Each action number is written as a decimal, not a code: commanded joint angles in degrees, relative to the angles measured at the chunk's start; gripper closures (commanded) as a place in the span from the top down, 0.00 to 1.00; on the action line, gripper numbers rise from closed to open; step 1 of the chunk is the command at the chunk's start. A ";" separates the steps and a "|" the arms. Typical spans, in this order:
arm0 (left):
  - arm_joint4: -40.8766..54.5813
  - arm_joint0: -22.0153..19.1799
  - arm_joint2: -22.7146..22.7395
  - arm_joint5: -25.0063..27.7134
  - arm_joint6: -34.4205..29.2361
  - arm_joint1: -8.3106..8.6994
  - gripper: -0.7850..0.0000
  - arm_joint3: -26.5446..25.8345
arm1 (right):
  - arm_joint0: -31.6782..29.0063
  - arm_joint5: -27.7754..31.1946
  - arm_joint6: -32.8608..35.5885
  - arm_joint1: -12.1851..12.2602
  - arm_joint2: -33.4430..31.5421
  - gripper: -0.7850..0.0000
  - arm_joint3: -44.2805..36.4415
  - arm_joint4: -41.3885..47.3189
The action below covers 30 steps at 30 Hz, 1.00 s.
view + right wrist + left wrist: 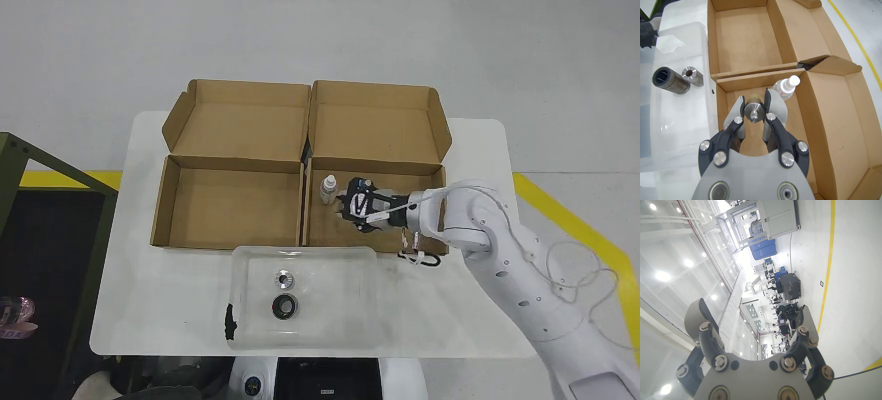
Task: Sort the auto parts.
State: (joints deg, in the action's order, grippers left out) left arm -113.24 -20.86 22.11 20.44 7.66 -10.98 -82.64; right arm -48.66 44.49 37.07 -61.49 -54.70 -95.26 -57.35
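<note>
Right pincer (pixel 754 102) clamped on silver threaded metal cylinder (pixel 753 112) over brown cardboard box (pixel 829 113); left pincer (pixel 753 308) apart; dark steel sleeve (pixel 670 80), silver metal bushing (pixel 693 75) nearby, unsorted.

The white table (pixel 160 300) lies beneath the right gripper (pixel 754 99). A dark green frame (pixel 10 200) stands well ahead of its fingertips, off the table's edge, and a yellow floor line (pixel 570 225) runs behind it. Blue cabinets (pixel 762 249) stand far ahead of the left gripper (pixel 753 311).
</note>
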 commanded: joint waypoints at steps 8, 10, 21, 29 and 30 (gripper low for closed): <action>0.00 0.00 0.00 0.00 0.00 0.00 1.00 0.00 | 4.28 -2.61 3.96 -1.07 3.21 0.00 5.81 -0.59; 0.00 0.00 0.00 0.00 0.00 0.00 1.00 0.00 | 5.01 -3.09 4.51 -1.34 4.03 0.00 6.98 -0.89; 0.00 0.00 0.00 0.00 0.00 0.00 1.00 0.00 | 8.18 -6.40 6.84 -2.93 8.27 0.00 11.97 -3.48; 0.00 0.00 0.00 0.00 0.00 0.00 1.00 0.00 | 9.46 -7.54 7.39 -3.89 10.19 0.13 14.74 -4.16; 0.00 0.00 0.00 0.00 0.00 0.00 1.00 0.00 | 9.54 -7.72 7.39 -4.00 10.37 0.14 14.94 -4.19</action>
State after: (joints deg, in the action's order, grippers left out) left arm -113.24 -20.86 22.11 20.44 7.66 -10.98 -82.64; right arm -39.19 36.95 44.40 -65.40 -44.47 -80.50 -61.48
